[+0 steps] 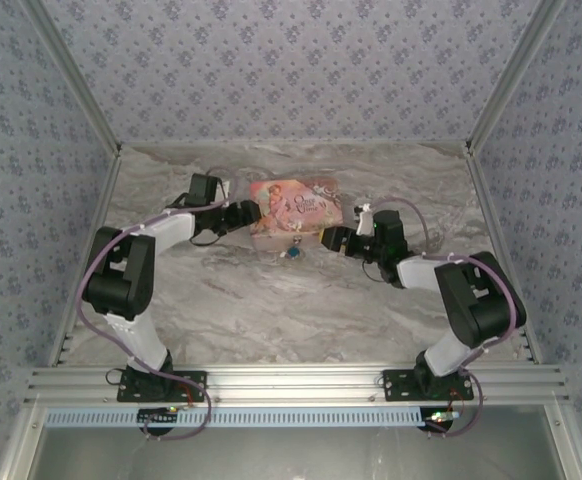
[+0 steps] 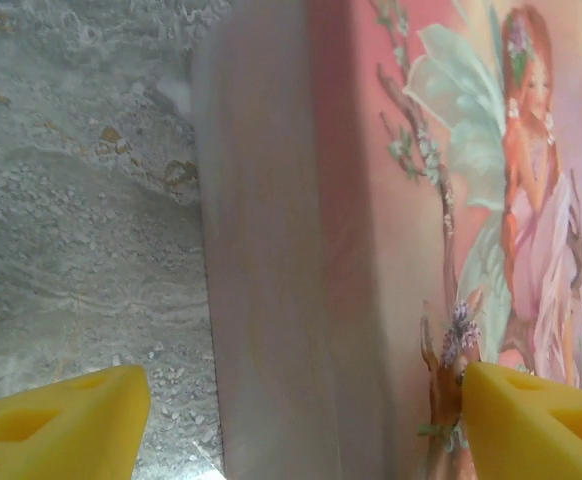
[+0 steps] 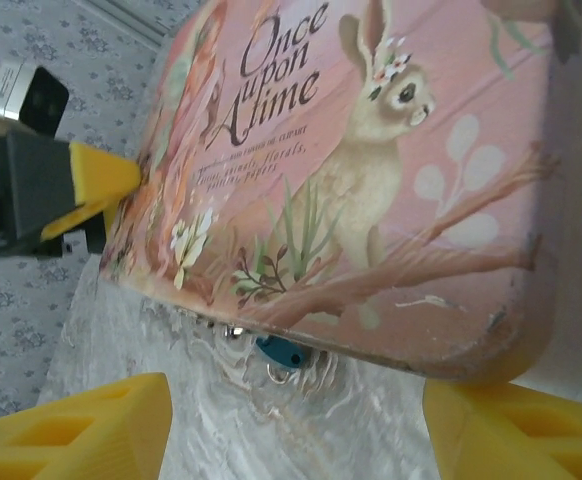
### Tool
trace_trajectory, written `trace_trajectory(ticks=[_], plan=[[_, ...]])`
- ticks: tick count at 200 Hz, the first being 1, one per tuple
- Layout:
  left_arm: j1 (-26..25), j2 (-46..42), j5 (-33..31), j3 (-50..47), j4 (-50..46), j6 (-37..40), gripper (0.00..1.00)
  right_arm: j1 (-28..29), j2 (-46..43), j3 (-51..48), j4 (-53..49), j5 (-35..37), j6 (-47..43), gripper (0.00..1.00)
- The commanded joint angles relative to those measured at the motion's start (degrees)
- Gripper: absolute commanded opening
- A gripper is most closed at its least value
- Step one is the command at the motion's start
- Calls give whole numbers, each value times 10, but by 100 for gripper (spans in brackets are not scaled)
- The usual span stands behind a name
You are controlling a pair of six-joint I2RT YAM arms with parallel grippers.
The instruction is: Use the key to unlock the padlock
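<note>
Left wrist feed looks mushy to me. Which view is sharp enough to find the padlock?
Left wrist: pink box too close, blurred, colours washed out; right wrist: box lettering crisp, padlock reasonably sharp just below the box's edge, though shaded; top external: evenly lit, but the padlock is only a speck.

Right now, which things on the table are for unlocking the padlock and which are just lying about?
For the job: padlock; left gripper and right gripper, both open.
Also for the job: pink box, with the padlock at its near edge.
</note>
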Motion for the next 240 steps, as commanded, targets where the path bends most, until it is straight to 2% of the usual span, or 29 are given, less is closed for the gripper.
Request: trace_trajectory(ticks=[1, 23, 55, 111, 170, 240], plan=[[-8, -28, -24, -50, -12, 2, 79, -22, 43, 39, 36, -44, -37, 69], [-17, -57, -31, -98, 8, -19, 79, -33, 83, 55, 87, -60, -42, 67], [-35, -110, -57, -154, 24, -47, 79, -45, 72, -8, 198, -43, -33, 67], [-42, -169, -88, -203, 35, -79, 79, -24, 28, -94, 246, -100, -61, 67], [-48, -189, -96, -225, 48, -95, 79, 42, 103, -51, 283, -92, -41, 65], [-52, -188, -100, -229, 57, -107, 79, 78, 169, -2, 301, -90, -23, 64]])
